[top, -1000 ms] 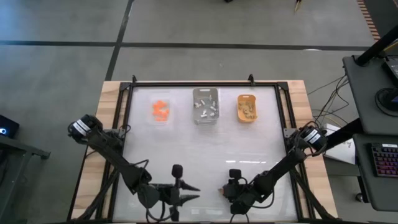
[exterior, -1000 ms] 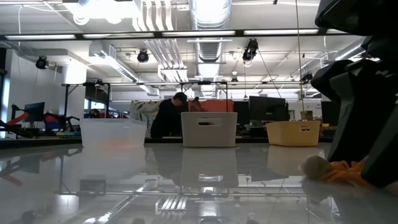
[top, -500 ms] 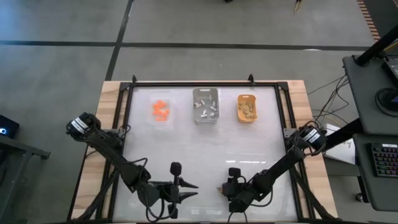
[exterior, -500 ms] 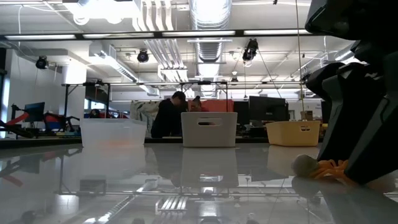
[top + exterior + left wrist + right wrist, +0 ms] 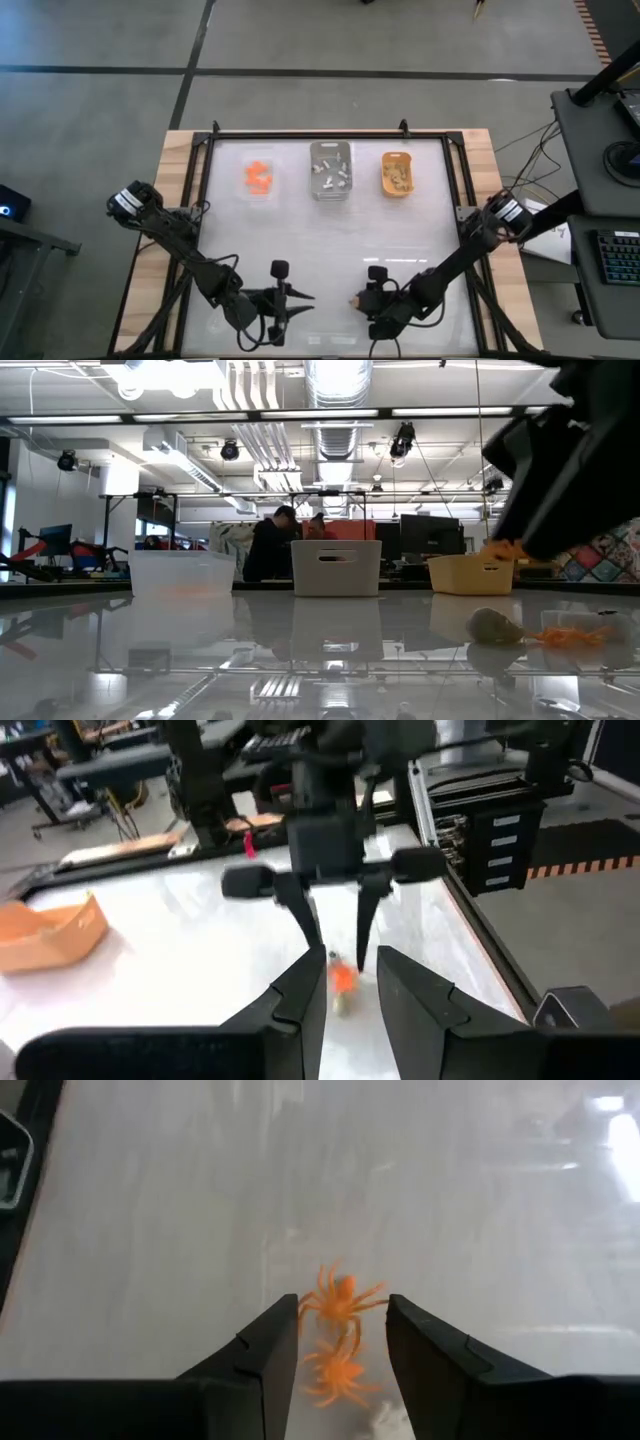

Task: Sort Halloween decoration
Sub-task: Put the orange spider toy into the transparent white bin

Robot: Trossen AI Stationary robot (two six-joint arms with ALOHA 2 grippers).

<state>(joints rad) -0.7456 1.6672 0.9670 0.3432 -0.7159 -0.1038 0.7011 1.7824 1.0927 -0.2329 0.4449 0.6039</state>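
1. Now, R arm: it comes in from the right edge of the worktop [image 5: 330, 240] and stretches flat and diagonal toward the near edge. Its end effector [image 5: 342, 1308] is near the middle of that edge and points to the left arm.
2. R end effector is clenched on an orange spider [image 5: 340, 1292]. The spider sits between the fingertips, and in the low view it hangs above the surface.
3. Under the spider there is a second orange shape [image 5: 338, 1372] on the glossy top. I cannot tell if it is a reflection or another trinket.
4. A tan trinket [image 5: 495, 625] lies on the worktop just beside that spot, not touched by the fingers.
5. L arm: it comes from the left edge, also low and diagonal. Its end effector [image 5: 308, 300] is near the front edge and faces the R one, a bit apart from it.
6. L end effector is released. There is a gap between its fingers w/ nothing in it.
7. Surface: white and glossy w/ a dark frame. Three trays stand in a row at the far side.
   - Clear tray [image 5: 258, 190], w/ orange trinkets [image 5: 257, 176].
   - Grey tray [image 5: 330, 190], in the middle, w/ white/grey pieces [image 5: 333, 176].
   - Orange-yellow tray [image 5: 397, 190], w/ tan pieces [image 5: 398, 176].
8. Room: grey floor, ceiling lamps and ducts. There are desks w/ monitors behind, and a person [image 5: 270, 545] in dark clothes is behind the trays.
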